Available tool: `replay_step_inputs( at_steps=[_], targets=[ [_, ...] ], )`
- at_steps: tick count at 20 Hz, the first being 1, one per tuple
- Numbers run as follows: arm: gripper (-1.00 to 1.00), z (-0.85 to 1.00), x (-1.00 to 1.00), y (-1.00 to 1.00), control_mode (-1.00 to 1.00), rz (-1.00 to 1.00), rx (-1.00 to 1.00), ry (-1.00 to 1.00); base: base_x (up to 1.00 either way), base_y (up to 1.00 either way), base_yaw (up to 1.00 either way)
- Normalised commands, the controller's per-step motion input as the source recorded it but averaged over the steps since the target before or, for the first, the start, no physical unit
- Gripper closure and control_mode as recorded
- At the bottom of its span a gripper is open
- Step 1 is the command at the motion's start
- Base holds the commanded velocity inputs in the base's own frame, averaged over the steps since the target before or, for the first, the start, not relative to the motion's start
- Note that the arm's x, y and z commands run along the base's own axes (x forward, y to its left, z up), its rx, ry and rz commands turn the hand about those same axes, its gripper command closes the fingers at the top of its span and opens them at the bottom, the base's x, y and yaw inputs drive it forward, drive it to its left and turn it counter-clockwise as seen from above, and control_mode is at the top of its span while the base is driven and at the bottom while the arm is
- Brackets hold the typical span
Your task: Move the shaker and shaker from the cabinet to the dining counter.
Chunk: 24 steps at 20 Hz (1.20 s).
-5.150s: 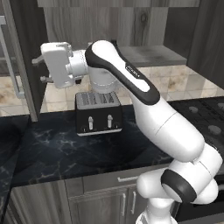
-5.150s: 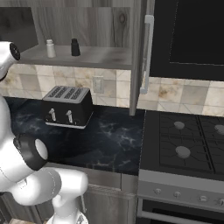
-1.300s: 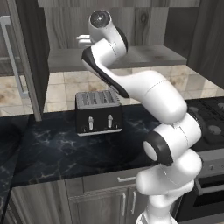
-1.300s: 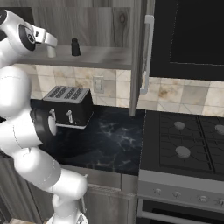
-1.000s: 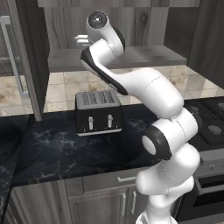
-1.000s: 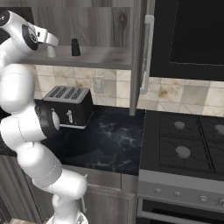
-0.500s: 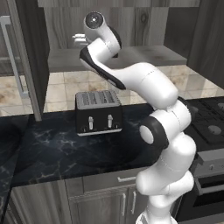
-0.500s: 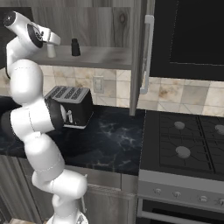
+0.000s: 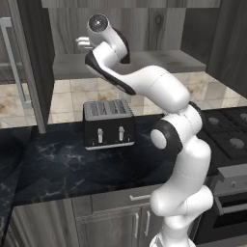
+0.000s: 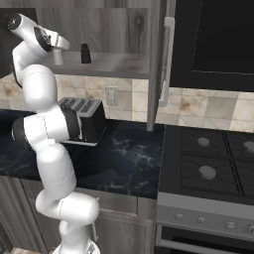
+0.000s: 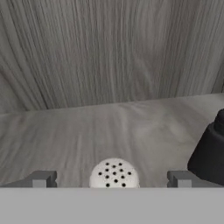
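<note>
Your jaws stand wide apart, one on each side of the small white cylindrical shaker with a perforated top (image 11: 114, 173), nothing clamped; it stands on the grey shelf (image 10: 119, 63) of the dark wood-grain wall cabinet (image 9: 144, 24); the small black shaker (image 10: 86, 53) stands just beside; chrome-black toaster (image 9: 108, 123) on the black marble bench (image 9: 62, 166) below.
</note>
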Motion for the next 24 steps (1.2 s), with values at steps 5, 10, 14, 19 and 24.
replay_step_inputs(
  at_steps=[5, 10, 14, 19, 24],
  targets=[
    [-1.0, 0.0, 0.21, 0.0, -1.0, 0.0, 0.0, 0.0, 0.0, 0.0, 0.0],
    [-1.0, -0.01, 0.0, -0.01, -1.0, 0.0, 0.0, 0.0, 0.0, 0.0, 0.0],
    [-1.0, -0.09, -0.02, -0.05, -1.0, 0.0, 0.0, 0.0, 0.0, 0.0, 0.0],
    [-1.0, -0.21, 0.0, -0.15, -1.0, -0.02, 0.0, 0.0, 0.0, 0.0, 0.0],
    [-1.0, -0.25, 0.0, -0.19, -1.0, -0.01, 0.0, 0.0, 0.0, 0.0, 0.0]
  ],
)
